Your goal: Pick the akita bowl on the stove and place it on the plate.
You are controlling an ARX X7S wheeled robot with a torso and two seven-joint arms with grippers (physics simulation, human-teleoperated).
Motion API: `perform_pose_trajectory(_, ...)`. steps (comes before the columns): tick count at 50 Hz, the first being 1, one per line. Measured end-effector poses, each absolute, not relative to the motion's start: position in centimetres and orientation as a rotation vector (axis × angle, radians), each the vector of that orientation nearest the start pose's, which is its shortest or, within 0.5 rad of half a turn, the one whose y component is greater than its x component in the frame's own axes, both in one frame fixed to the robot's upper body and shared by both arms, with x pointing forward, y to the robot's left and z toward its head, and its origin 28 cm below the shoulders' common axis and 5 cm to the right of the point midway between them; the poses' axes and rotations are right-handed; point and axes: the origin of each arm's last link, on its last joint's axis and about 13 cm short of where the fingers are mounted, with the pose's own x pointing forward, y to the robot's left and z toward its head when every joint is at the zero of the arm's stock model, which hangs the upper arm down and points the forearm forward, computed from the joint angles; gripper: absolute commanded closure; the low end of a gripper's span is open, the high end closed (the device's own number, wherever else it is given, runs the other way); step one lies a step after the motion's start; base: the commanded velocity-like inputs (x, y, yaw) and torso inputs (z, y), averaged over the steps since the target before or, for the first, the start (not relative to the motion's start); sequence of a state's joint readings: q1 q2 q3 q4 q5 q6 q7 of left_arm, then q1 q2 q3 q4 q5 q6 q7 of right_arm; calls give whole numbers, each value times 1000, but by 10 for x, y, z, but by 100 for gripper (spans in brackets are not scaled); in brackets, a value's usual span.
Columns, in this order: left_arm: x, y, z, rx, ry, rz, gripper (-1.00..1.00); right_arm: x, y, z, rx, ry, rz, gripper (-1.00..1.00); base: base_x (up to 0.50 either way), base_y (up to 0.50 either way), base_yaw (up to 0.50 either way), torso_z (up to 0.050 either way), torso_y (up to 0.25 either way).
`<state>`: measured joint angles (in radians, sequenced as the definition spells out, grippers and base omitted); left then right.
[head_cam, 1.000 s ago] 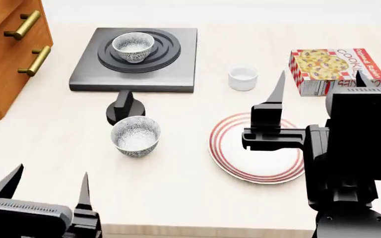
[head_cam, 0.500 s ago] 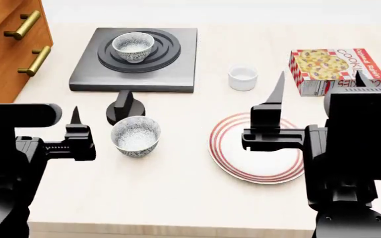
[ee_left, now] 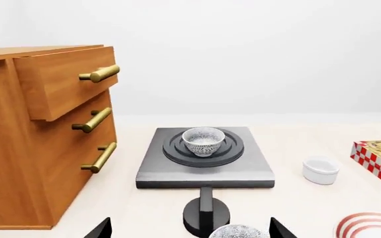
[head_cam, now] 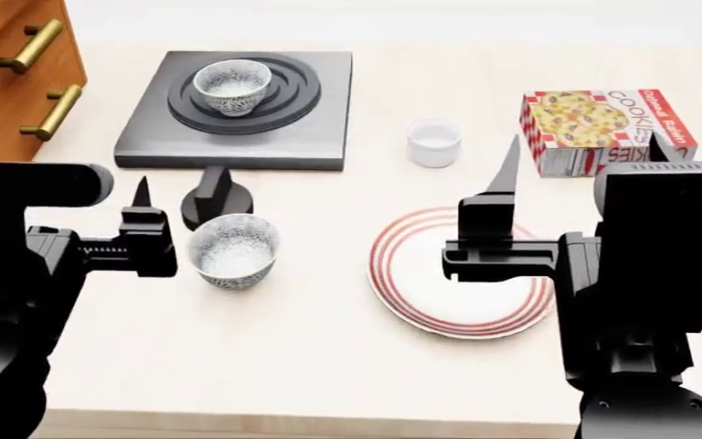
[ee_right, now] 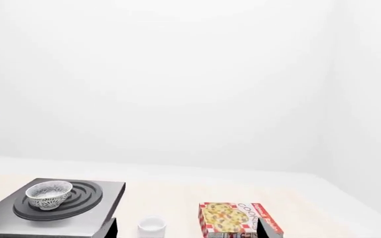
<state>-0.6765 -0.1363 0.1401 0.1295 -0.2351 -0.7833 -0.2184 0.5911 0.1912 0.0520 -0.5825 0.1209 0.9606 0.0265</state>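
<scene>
While the akita bowl sits on the stove near the desk's far edge, plate empty, left gripper spread wide, right gripper spread too.

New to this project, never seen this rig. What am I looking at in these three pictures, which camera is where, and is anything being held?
These are simulator renders of a wheeled robot with two arms. One picture comes from its head camera, looking down over a table; the other two come from cameras near each end effector, looking forward across the table.

In the head view the black shapes are the left end effector and the right end effector. Both look open and hold nothing.

On the table: a dark stove with a patterned akita bowl on its burner rings, a black knob, a second matching bowl, a red-ringed plate, a small white cup and a cookie box. A wooden drawer cabinet stands beside the stove.
</scene>
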Motion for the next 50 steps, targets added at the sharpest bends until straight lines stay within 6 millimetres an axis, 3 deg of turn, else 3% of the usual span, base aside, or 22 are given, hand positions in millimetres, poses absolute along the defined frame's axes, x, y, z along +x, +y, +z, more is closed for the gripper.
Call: perform_pose_trajectory(50, 318, 202, 167, 43, 12, 2, -100, 264, -138, 212, -84, -212, -61, -100, 0, -220, 0, 0, 0)
